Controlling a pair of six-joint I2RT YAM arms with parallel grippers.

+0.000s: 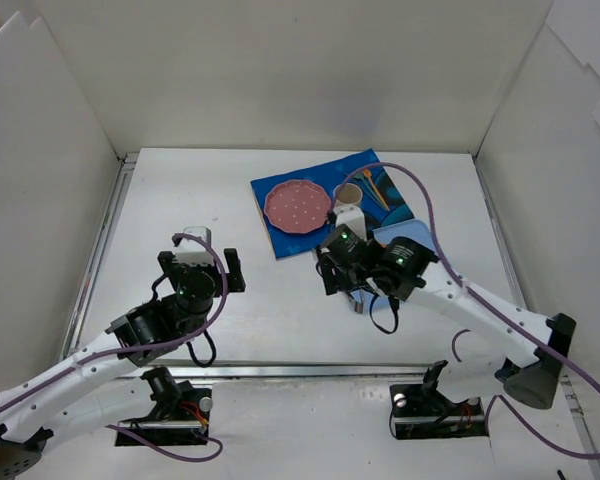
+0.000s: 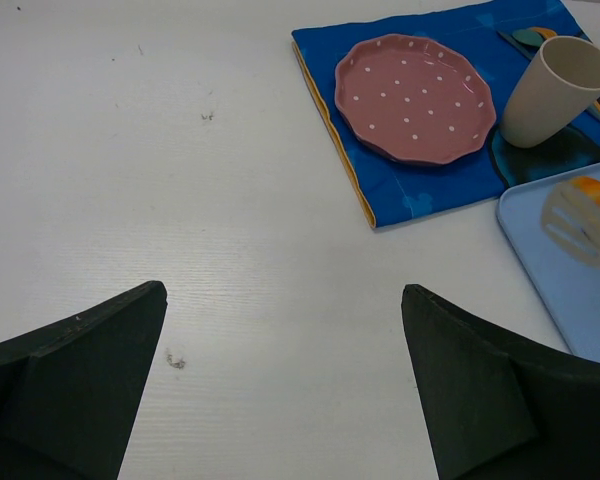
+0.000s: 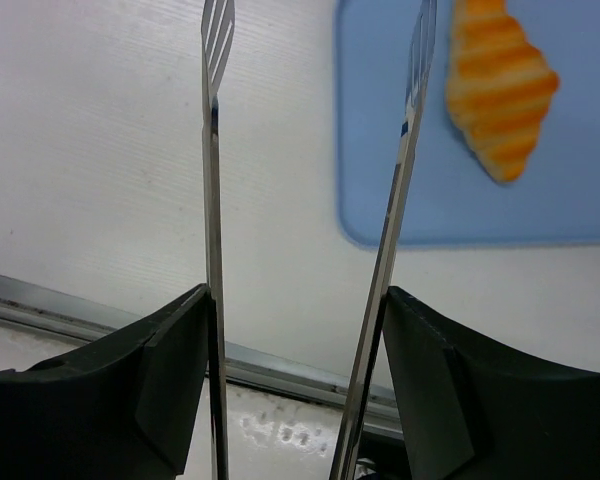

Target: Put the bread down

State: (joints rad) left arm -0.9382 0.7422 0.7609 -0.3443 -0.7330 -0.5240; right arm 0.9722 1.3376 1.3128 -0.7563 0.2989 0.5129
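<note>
The bread is a golden-orange ridged croissant lying on a light blue tray. My right gripper is shut on metal tongs, whose two arms are spread apart. The bread lies just right of the right tong arm, outside the tongs and not held. In the left wrist view the bread shows blurred behind a tong tip on the tray. My left gripper is open and empty over bare table. In the top view my right gripper covers the bread, and my left gripper is at centre left.
A pink dotted plate and a beige cup stand on a blue placemat behind the tray. White walls enclose the table. A metal rail runs along the near edge.
</note>
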